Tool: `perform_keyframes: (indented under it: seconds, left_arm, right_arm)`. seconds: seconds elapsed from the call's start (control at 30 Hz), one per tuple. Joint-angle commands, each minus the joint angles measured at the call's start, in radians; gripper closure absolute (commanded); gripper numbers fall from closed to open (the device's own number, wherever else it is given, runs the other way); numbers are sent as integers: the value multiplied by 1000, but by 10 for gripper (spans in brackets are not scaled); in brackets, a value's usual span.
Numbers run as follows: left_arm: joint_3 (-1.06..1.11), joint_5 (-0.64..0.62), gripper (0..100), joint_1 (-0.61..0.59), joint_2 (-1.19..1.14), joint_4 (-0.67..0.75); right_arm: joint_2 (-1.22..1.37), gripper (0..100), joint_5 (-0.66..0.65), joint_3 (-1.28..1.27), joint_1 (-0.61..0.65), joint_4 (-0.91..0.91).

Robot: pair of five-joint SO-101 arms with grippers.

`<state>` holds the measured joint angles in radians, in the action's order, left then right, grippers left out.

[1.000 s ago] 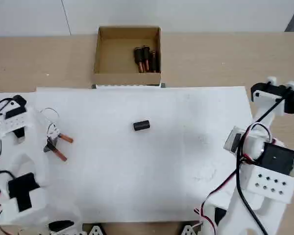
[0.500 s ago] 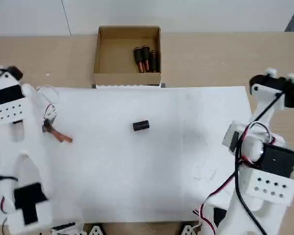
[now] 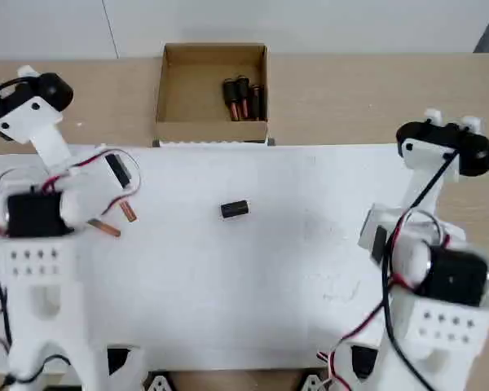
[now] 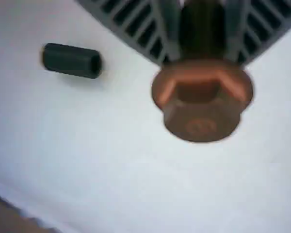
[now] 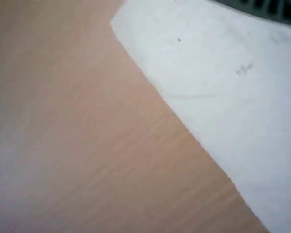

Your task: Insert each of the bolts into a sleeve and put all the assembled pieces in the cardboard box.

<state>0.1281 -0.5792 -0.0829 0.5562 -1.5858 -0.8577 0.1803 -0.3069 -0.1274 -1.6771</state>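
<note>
Copper-coloured hex-head bolt [image 4: 202, 104] is gripped by its shank between the left arm's dark ribbed fingers [image 4: 131, 22]. They are closed on it, and its flat head is turned toward the wrist camera. The grip on the shank looks chosen to keep the bolt in line for threading it into a sleeve, though how much of the far end pokes free cannot be told. From above, this bolt [image 3: 128, 211] hangs at the tip of the left gripper [image 3: 124, 198], over the left part of the white sheet [image 3: 269, 277] laid on the wooden counter [image 3: 350, 90].

Just beside it a second copper bolt [image 3: 107, 230] lies flat on the sheet, presumably waiting its turn. The short black cylindrical sleeve [image 3: 235, 209] rests on its side near the sheet's middle, well apart from the held bolt. Lying down, its bore runs level, so the bolt would have to approach it sideways. The left wrist view has the sleeve [image 4: 71, 60] to the left of the bolt head.

At the sheet's far edge stands the open brown cardboard box [image 3: 160, 90]. Several dark-and-copper assembled pieces [image 3: 243, 99] lie together in its right half, so the job seems well along.

The white right arm [image 3: 440, 277] stands at the sheet's right side, apparently kept out of the way. How its grasping end stands cannot be told.
</note>
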Motion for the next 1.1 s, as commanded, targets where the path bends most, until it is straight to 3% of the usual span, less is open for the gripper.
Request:
perform_keyframes:
  seconds: [0.0, 0.5, 0.77, 1.07]
  left_arm:
    - [12, 41, 994, 64, 132, 0]
    - [576, 140, 994, 107, 674, 367]
    - [760, 141, 994, 107, 819, 408]
    - [989, 144, 994, 173, 1053, 592]
  right_arm:
    - [-104, 995, 12, 49, 35, 12]
    - [-438, 995, 14, -345, 54, 285]
    - [-555, 995, 17, -634, 252, 501]
    - [-662, 995, 5, -867, 460, 687]
